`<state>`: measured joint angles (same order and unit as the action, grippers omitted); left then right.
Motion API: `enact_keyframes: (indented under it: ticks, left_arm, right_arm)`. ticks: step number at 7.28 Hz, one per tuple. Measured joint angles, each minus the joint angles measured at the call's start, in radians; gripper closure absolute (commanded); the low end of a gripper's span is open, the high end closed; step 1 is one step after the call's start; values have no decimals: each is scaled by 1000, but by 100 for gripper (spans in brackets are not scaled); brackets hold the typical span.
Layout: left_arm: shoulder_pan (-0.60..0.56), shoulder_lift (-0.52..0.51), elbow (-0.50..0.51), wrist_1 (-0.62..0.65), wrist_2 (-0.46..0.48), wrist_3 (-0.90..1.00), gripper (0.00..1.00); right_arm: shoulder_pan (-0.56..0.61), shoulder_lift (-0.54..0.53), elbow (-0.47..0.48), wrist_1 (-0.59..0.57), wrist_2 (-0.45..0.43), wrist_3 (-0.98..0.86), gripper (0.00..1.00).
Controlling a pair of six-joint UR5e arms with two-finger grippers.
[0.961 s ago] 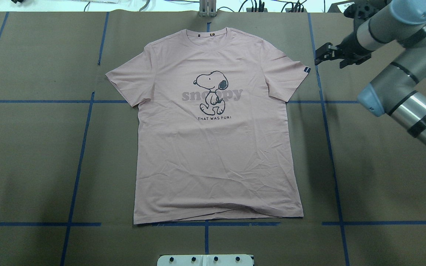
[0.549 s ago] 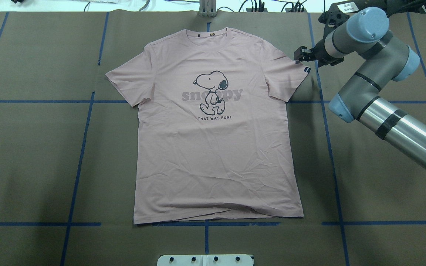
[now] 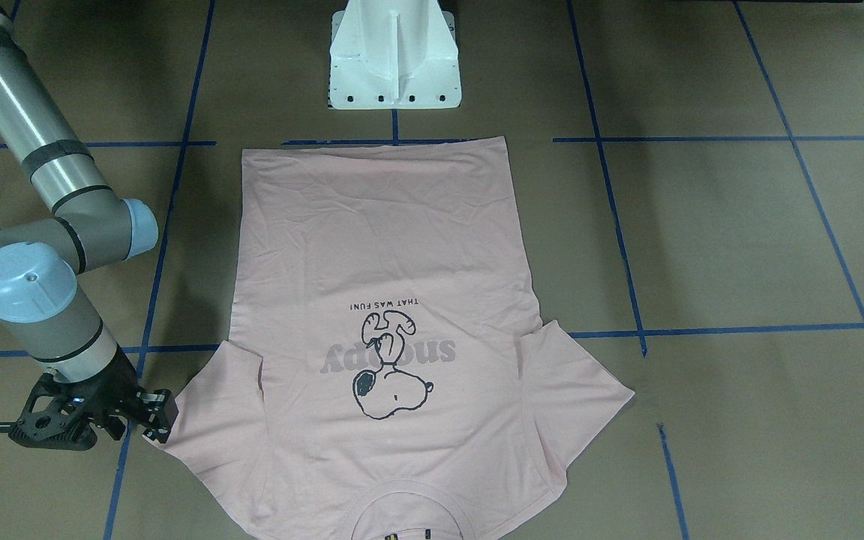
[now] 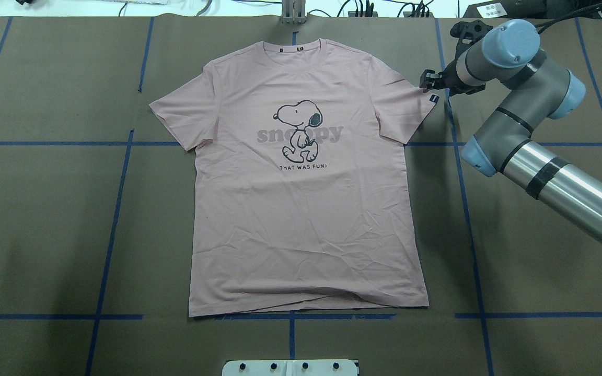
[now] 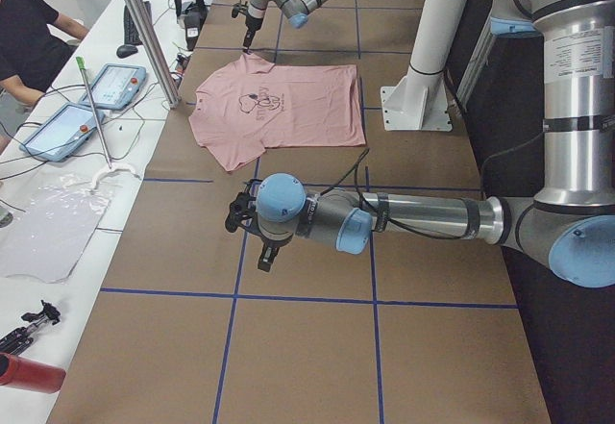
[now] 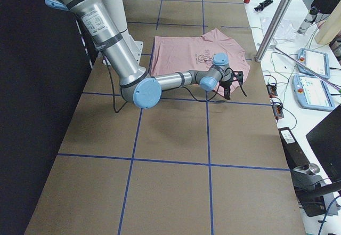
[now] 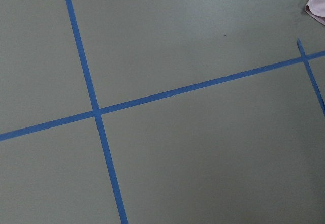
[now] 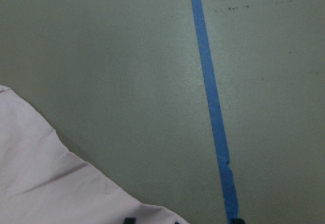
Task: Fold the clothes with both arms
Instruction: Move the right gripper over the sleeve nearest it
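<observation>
The pale pink Snoopy T-shirt [image 4: 301,209] lies flat and print up in the middle of the table, collar at the far edge; it also shows in the front view [image 3: 387,247]. My right gripper [image 4: 428,83] is open and low at the tip of the shirt's right sleeve, just beyond the dark sleeve tag [image 4: 433,98]. In the right wrist view the sleeve edge [image 8: 45,183] lies between the two spread fingertips [image 8: 129,220]. My left gripper [image 5: 264,256] hovers over bare table away from the shirt. It shows only in the left side view, so I cannot tell if it is open.
The brown table cover carries a grid of blue tape lines [image 4: 468,209]. The white pedestal base [image 3: 394,60] stands at the robot's edge. A bench with tablets [image 5: 115,83], cables and a metal pole [image 5: 144,30] runs along the far side, with a person [image 5: 29,30] beside it.
My right arm has swung left, bringing its gripper from beside the shirt to the tip of the right sleeve. The shirt has not moved.
</observation>
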<state>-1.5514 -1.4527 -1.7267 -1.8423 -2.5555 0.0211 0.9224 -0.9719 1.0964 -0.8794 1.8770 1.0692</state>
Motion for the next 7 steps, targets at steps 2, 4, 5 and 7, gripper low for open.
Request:
enact_keyframes:
  ticks: [2,4,5,7]
  left_arm:
    - [0,0,4,-1,-16,0,0]
    - [1,0,5,-1,-18,0,0]
    - [0,0,5,-2,-18,0,0]
    - [-1,0,6,-3,-19,0,0]
  right_arm:
    - [-11,-1,-2,0,-1,0,45]
    - [-15,-4,-5,-1,-7,0,51]
    - [-15,-4,-7,-1,-16,0,66]
    - [-16,-5,-15,-2,-24,0,90]
